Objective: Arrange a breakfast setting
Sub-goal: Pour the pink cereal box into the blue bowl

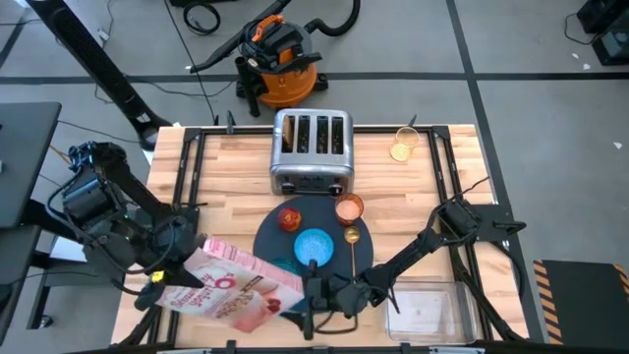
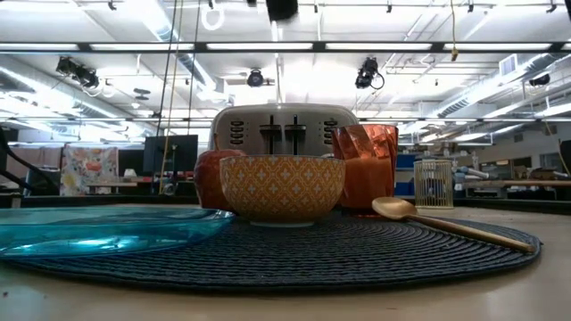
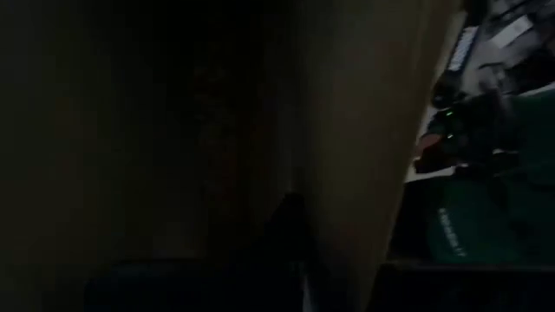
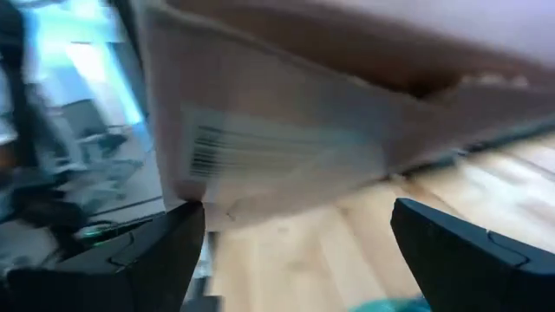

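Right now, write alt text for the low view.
A patterned bowl sits mid-mat, with an apple and copper cup behind it and a steel toaster further back. A blue plate lies left, a gold spoon right.

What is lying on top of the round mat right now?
On the mat: blue bowl, red apple, copper cup, gold spoon. The blue plate is mostly hidden under the cereal box from above.
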Available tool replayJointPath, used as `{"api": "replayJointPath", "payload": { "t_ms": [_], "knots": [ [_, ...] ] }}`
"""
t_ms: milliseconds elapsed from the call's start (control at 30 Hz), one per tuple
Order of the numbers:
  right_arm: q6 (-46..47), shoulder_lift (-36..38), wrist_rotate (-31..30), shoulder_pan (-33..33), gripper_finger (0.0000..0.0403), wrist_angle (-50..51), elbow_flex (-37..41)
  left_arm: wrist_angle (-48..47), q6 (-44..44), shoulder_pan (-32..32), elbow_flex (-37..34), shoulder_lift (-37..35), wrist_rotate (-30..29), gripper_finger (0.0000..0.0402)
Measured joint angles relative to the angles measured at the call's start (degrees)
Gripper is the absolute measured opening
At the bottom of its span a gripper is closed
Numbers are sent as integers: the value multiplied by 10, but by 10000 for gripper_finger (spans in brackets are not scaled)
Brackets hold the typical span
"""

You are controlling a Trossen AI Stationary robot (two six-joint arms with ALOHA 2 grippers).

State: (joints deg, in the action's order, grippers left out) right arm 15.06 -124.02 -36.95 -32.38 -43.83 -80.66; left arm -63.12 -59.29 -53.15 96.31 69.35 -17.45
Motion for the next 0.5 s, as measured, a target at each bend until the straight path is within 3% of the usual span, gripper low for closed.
{"api": "replayJointPath", "payload": {
  "t_ms": [167,500],
  "knots": [
    [37,7,67,-3,373,-2,0,11,-1,0,0,-4,-9,0],
    [-2,8,27,-27,373,23,-2,18,-3,1,8,-7,-17,0]
  ]
}}
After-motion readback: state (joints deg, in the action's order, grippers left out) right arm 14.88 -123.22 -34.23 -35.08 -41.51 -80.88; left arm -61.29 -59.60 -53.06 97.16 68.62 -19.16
